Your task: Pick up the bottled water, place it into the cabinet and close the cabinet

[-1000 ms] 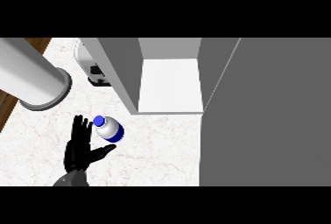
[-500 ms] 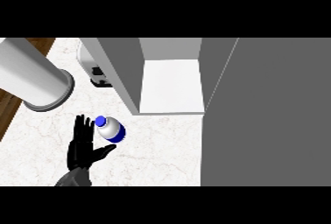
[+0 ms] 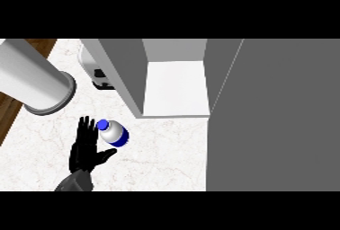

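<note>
The bottled water (image 3: 114, 133), white with a blue cap and blue band, stands upright on the marble counter (image 3: 163, 155). My left hand (image 3: 85, 152) rests just left of it, open, with fingers straight and the thumb stretched out in front of the bottle. Whether the hand touches the bottle I cannot tell. The cabinet (image 3: 176, 87) stands behind and to the right of the bottle, its white inside showing. Its grey door (image 3: 279, 117) is swung open and fills the right of the view. My right hand does not show.
A large grey cylinder (image 3: 33, 76) lies across the upper left, close above the hand. A small white and black object (image 3: 100, 80) sits behind the cabinet's left wall (image 3: 123, 67). The counter's left edge meets brown wood (image 3: 8, 114).
</note>
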